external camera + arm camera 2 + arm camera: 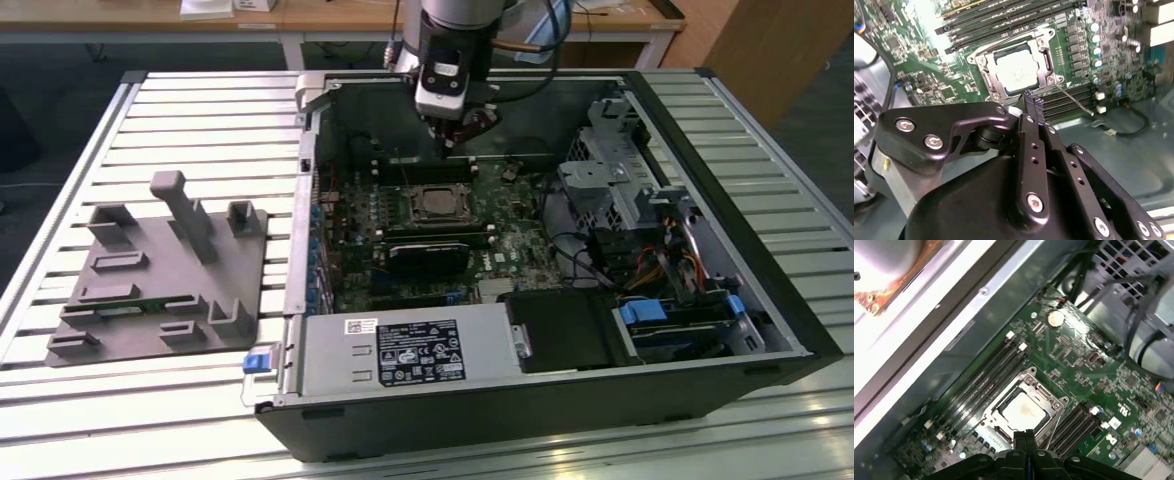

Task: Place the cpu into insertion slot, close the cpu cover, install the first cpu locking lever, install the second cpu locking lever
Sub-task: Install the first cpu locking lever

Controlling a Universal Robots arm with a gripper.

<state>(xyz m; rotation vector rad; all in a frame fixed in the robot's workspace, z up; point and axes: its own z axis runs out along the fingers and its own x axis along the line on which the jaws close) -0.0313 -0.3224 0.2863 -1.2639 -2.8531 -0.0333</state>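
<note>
Camera set-up: one high outside camera, two close wrist cameras.
The exterior view looks steeply down into the open case (467, 420) from well back, with the arm (447, 30) entering at 12 o'clock. Both wrist views look down past the gripper (1030, 100) (1025, 437) from near, sharing the slot (988, 80) (999, 412) and board (919, 65) (1079, 360).

Open air straight above the cpu cover (434, 205). Low black memory slots (991, 372) flank it on two sides. Drive cage (607, 165) and cables (657, 262) crowd in well off it, toward the exterior view's right.
</note>
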